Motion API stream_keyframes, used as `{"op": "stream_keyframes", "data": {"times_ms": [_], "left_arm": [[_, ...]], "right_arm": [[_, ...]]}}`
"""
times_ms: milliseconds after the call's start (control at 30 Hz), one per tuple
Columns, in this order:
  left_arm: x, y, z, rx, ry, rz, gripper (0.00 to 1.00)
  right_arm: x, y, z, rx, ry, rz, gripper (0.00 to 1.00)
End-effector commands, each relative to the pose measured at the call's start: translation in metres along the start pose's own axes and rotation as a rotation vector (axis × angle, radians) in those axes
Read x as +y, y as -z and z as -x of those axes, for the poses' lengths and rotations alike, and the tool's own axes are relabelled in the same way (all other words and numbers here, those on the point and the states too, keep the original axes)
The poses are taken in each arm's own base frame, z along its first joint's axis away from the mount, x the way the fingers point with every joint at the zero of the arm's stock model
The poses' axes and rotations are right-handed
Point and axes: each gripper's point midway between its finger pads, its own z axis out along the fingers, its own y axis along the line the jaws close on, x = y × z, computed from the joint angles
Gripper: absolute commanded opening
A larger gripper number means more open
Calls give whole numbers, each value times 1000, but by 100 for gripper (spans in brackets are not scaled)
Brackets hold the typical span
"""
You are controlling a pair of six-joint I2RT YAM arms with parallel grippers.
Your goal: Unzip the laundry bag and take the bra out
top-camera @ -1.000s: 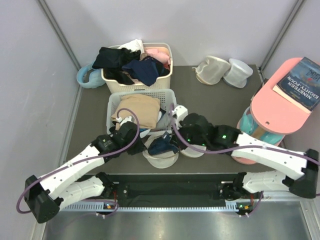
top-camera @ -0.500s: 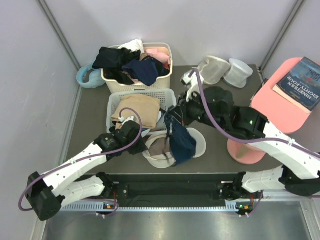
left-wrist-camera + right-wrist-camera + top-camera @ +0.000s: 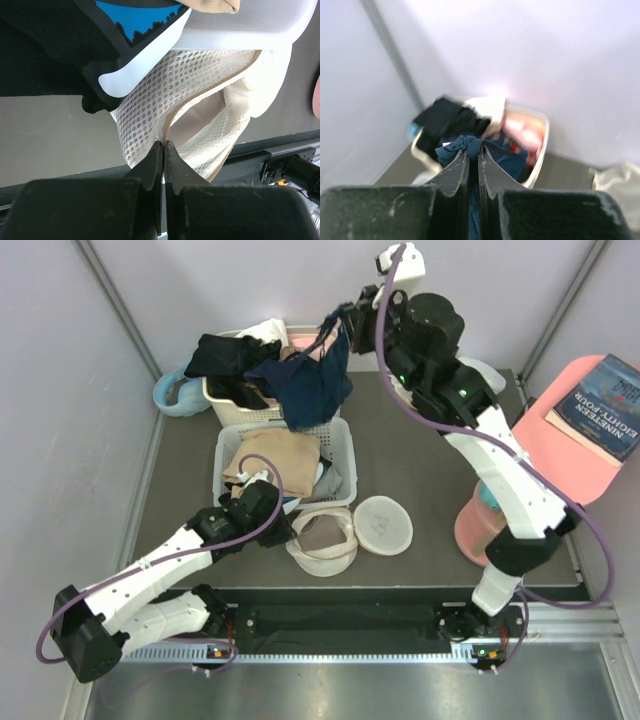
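Observation:
The laundry bag (image 3: 322, 558) lies open at the table's front, its round lid (image 3: 383, 525) with the black pictogram flipped to the right. The bag's inside (image 3: 322, 536) shows taupe. My left gripper (image 3: 287, 530) is shut on the bag's mesh rim by the zip; in the left wrist view the gripper (image 3: 164, 145) pinches the mesh (image 3: 150, 110). My right gripper (image 3: 342, 325) is raised high over the back basket and shut on a navy garment (image 3: 312, 385), which hangs down. The right wrist view shows this gripper (image 3: 474, 152) clamping the bunched navy garment (image 3: 462, 144).
A cream basket (image 3: 226, 405) of dark and pink clothes stands at the back. A white basket (image 3: 346, 455) in front of it holds a folded tan cloth (image 3: 275, 460). Two pouches (image 3: 425, 380) (image 3: 478, 385) lie at the back right. A pink stand (image 3: 560, 455) carries a book (image 3: 598, 405).
My right arm pulled the navy garment out of the bag, lifted it and carried it back over the far basket. The bag's lid now lies flat. The left gripper kept its hold.

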Motion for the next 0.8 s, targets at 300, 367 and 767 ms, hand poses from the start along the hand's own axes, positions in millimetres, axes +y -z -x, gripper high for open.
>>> {"op": "stream_keyframes", "data": {"times_ms": [300, 367, 767], "left_arm": [[-23, 1, 16, -29, -15, -53, 0], [-22, 1, 15, -25, -11, -50, 0], [-13, -2, 7, 8, 6, -24, 0]], "right_arm": [[-36, -156, 25, -519, -98, 0, 0], [-40, -169, 5, -507, -94, -11, 0], [-57, -219, -120, -230, -77, -16, 0]]}}
